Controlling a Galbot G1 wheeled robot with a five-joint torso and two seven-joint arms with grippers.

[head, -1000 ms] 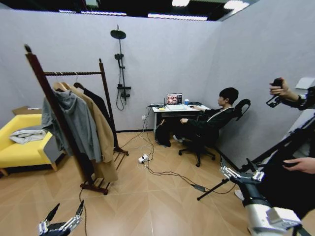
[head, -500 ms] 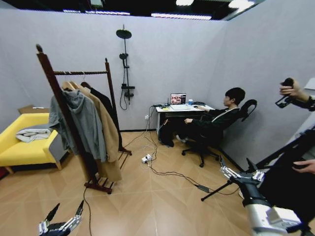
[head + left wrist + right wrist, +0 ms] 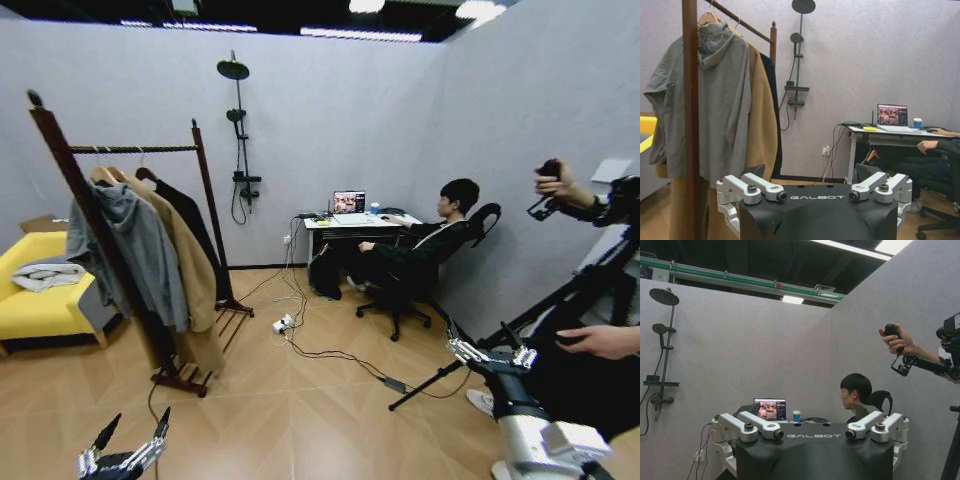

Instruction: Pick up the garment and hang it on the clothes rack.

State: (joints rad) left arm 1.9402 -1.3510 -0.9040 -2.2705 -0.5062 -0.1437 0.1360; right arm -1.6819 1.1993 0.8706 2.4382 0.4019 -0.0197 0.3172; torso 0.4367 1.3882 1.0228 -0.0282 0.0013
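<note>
Garment [image 3: 190, 225]: hanging on the clothes rack [image 3: 120, 240], behind the tan coat [image 3: 185, 265].
Left gripper [image 3: 128, 440]: fingers apart, empty (low).
Right gripper [image 3: 490, 352]: fingers apart — idling.
Approach: not closing on the rack.

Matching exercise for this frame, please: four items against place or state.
Items
1. garment
2. grey hooded jacket
3. left gripper
4. laptop

Places or states
A. open on the desk by the back wall
B. nearest the robot on the clothes rack
C. jaws open, empty, low in the head view
D. on the rack's far end, behind the tan coat

Pairs: 1-D, 2-B, 3-C, 4-A
</note>
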